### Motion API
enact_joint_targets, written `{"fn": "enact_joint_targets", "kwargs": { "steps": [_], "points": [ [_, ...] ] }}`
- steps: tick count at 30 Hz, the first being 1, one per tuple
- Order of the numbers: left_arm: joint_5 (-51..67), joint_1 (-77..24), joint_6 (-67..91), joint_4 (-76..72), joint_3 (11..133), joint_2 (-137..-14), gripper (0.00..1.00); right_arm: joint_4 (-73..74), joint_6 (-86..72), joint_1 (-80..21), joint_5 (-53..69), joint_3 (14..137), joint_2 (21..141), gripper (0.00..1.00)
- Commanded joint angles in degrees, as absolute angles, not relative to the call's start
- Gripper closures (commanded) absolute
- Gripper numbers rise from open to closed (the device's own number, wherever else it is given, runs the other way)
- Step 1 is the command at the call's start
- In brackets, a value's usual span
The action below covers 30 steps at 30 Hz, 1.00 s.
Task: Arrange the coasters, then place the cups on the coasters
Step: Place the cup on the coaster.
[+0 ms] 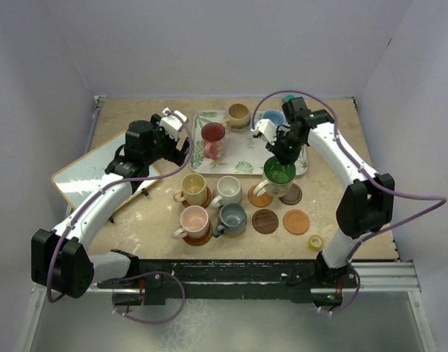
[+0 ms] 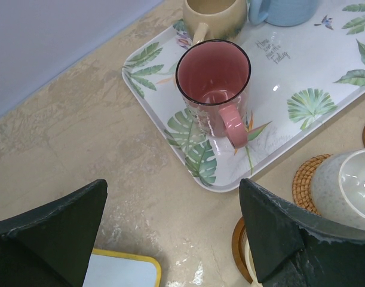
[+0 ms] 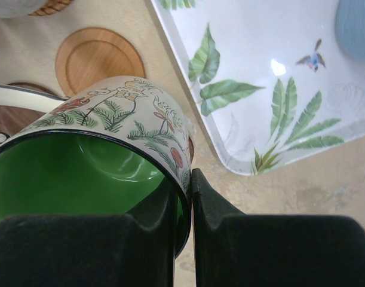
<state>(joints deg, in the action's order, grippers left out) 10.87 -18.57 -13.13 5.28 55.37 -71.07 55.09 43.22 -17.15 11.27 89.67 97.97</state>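
Observation:
My right gripper (image 1: 284, 161) (image 3: 191, 185) is shut on the wall of the green cup (image 1: 279, 174) (image 3: 98, 161), one finger inside and one outside. The cup hangs tilted just in front of the leaf-print tray (image 1: 245, 163), over an orange coaster (image 1: 259, 197) and a dark coaster (image 1: 291, 194). Whether it touches them I cannot tell. Two more bare coasters, dark brown (image 1: 265, 221) and light orange (image 1: 296, 221), lie nearer. My left gripper (image 1: 176, 125) (image 2: 173, 233) is open over the table beside the tray's left corner, facing the dark red cup (image 1: 213, 139) (image 2: 215, 84).
A tan cup (image 1: 238, 114) and a blue cup (image 1: 271, 119) stand on the tray's far side. Yellow (image 1: 193, 187), white (image 1: 228, 189), pink (image 1: 193, 220) and grey (image 1: 232, 218) cups sit on coasters mid-table. A white board (image 1: 84, 172) lies left; a yellow tape roll (image 1: 315, 241) sits near the front right.

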Motion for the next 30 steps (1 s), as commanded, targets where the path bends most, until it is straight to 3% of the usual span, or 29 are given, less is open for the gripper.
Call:
{"fn": "enact_joint_targets", "kwargs": {
  "steps": [1,30],
  "points": [
    [11.6,-18.8,-14.2,2.3,55.1,-69.4,0.12,56.8,47.8,-17.1,19.6,92.6,97.9,1.00],
    [11.2,-18.9,-15.0,1.2,54.9,-70.8,0.12,55.7,54.4,-21.9,23.6,94.3,105.0,1.00]
  ]
}}
